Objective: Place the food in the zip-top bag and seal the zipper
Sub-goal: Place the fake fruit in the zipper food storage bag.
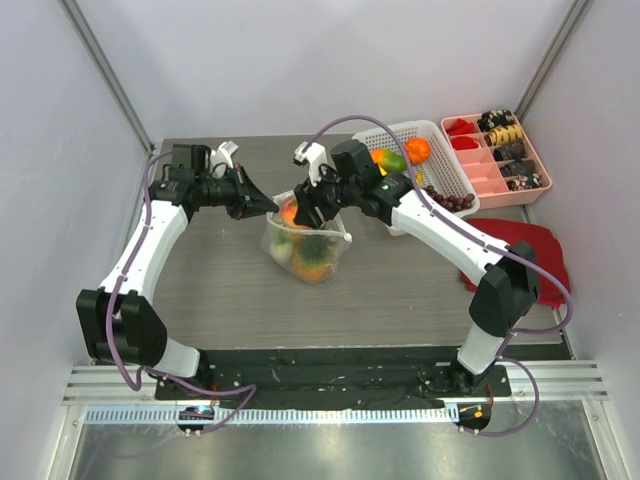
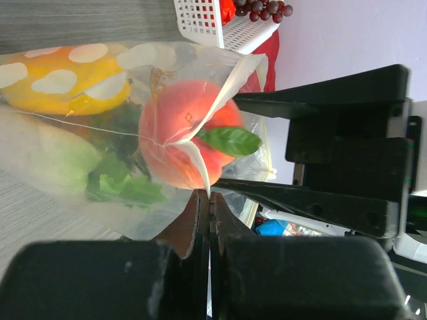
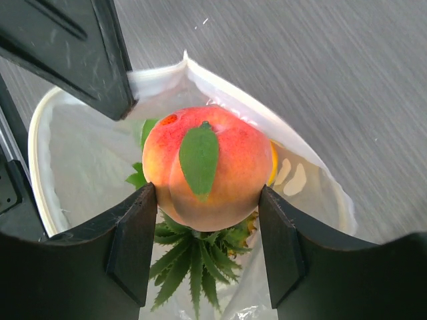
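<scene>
Peach (image 3: 207,167), pink-orange with a green leaf on it, is clamped between the right gripper's (image 3: 207,223) two fingers, one pad on each side, right at the open mouth of the bag (image 3: 313,193). Below it, inside the bag, lie green leaves and a yellow-orange piece. The left wrist view also shows a pale white-green piece through the dotted plastic. The zipper (image 3: 35,160) runs round the mouth, unsealed and spread wide. The left gripper (image 2: 210,200) is closed tight on the bag's left rim, with a fold of plastic pinched between its fingers.

The bag stands in the middle of the table (image 1: 220,290), between the two grippers, with its mouth upward. To the far right sits a white basket (image 1: 455,165) holding a green-orange fruit and an orange fruit, with dark grapes at its near edge. Just right of the basket, in the far right corner, is a pink tray (image 1: 497,185) with red and dark pieces in its compartments. A red cloth (image 1: 535,240) lies on the near side of the tray, partly under the right arm.
</scene>
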Robot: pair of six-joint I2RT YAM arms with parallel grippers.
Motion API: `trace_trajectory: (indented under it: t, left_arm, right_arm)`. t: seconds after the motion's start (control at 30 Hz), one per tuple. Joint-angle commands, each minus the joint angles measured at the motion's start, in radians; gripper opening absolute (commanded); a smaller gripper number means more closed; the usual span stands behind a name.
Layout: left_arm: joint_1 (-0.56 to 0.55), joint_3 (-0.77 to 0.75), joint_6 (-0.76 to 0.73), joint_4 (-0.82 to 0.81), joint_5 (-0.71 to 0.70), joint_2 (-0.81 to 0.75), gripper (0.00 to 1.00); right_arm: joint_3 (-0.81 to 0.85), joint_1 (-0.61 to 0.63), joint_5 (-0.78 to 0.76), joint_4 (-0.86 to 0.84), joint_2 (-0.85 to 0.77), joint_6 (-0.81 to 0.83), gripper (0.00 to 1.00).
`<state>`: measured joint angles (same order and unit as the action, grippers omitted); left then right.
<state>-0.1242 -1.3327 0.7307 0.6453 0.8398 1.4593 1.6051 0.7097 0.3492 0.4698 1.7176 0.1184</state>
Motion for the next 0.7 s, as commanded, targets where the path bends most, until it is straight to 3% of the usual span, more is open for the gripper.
trace_trajectory:
  t: [0.0, 0.07, 0.1, 0.2, 0.23, 0.47, 0.67]
  left_arm:
    - [-0.002, -0.020, 0.001, -0.044, 0.047, -0.040, 0.00]
    - [-0.002, -0.016, -0.007, -0.035, 0.045, -0.037, 0.00]
    - [-0.002, -0.014, -0.013, -0.032, 0.044, -0.037, 0.00]
    - [-0.003, -0.010, -0.017, -0.029, 0.041, -0.039, 0.00]
    - [0.000, -0.007, -0.019, -0.029, 0.039, -0.042, 0.00]
    - [0.000, -0.005, -0.014, -0.038, 0.039, -0.034, 0.00]
    - [0.000, -0.006, -0.011, -0.042, 0.041, -0.031, 0.00]
  right_arm:
    - [-0.013, 0.010, 0.049, -0.056, -0.004, -0.023, 0.18]
    - [-0.010, 0.010, 0.094, -0.056, -0.012, -0.026, 0.36]
    - [-0.008, 0.010, 0.114, -0.051, -0.015, -0.037, 0.57]
    - [0.022, 0.007, 0.100, -0.034, -0.035, -0.048, 0.85]
    - [0.027, -0.010, 0.103, -0.033, -0.042, -0.055, 0.90]
    - [0.104, -0.185, 0.221, -0.031, -0.093, -0.117, 0.95]
    - [0.131, -0.355, 0.192, -0.008, -0.075, -0.114, 0.92]
